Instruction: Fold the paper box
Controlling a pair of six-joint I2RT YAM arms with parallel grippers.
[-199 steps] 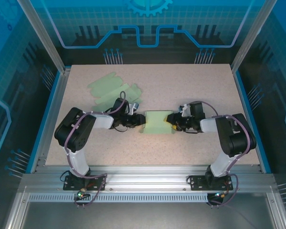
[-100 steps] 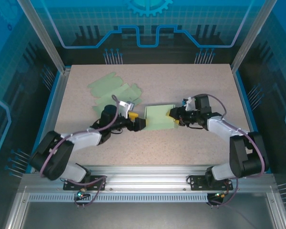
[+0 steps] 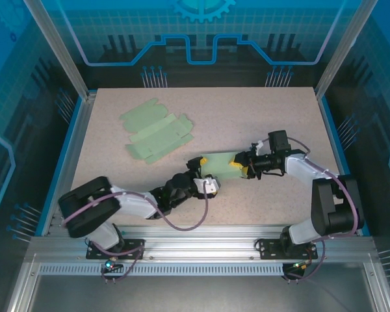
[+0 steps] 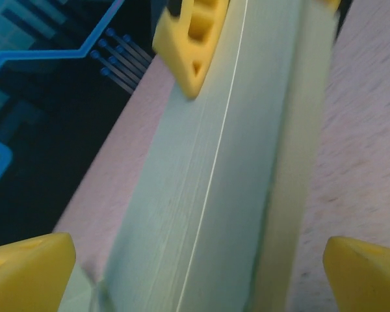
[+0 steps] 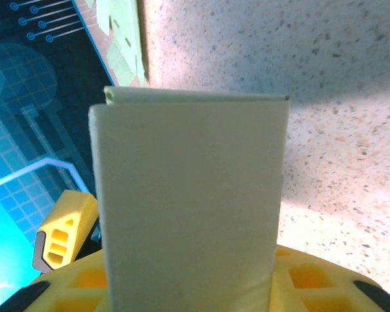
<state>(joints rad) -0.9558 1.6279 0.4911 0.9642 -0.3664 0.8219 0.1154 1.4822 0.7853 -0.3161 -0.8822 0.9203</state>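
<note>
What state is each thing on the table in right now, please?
Box: folded, gripped at its right end.
Right gripper: shut on box.
Left gripper: open, fingers either side of box's left end.
Blanks: unfolded, lying flat.

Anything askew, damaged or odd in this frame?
Nothing stands out. The right gripper holds the box by one end, the left gripper is open at the other; a flat sheet lies behind.
</note>
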